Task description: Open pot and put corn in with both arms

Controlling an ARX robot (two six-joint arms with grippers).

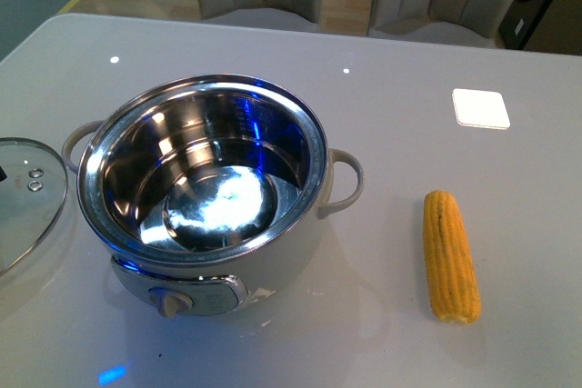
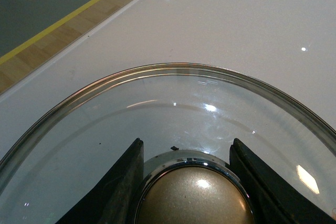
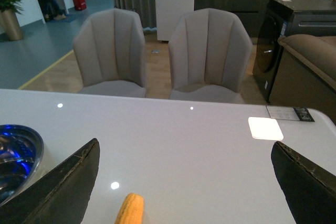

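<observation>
Pale grey and glossy, the tabletop [image 1: 509,34] fills nearly the whole front view and carries everything. The pot [image 1: 284,272] stands left of centre, cream-walled, its control knob facing the lower edge of the frame. It is already uncovered, and its steel inner bowl [image 1: 218,197] shows only reflections, so nothing is in it yet. The glass lid [image 1: 23,215] shows at the far left edge of that view, just beside the pot's left handle, apparently moved aside so the mouth is free for loading. In the left wrist view the left end effector [image 2: 187,141] has its two black fingers [image 2: 118,195] pressed close on either side of the lid's gold knob [image 2: 194,200], narrowed to the knob's width and seemingly gripping it; I cannot tell whether the lid rests on the surface or is lifted slightly. The corn [image 1: 451,256] lies on the right of the front view, well apart from the pot, its length running from the lower edge toward the top. In the right wrist view the right end effector [image 3: 185,143] is spread wide and holds nothing, with the cob's tip showing at the bottom centre between its fingers, though it is holding still well above the table and seems to be waiting. A small white square at upper right is a ceiling light's reflection in the tabletop.
</observation>
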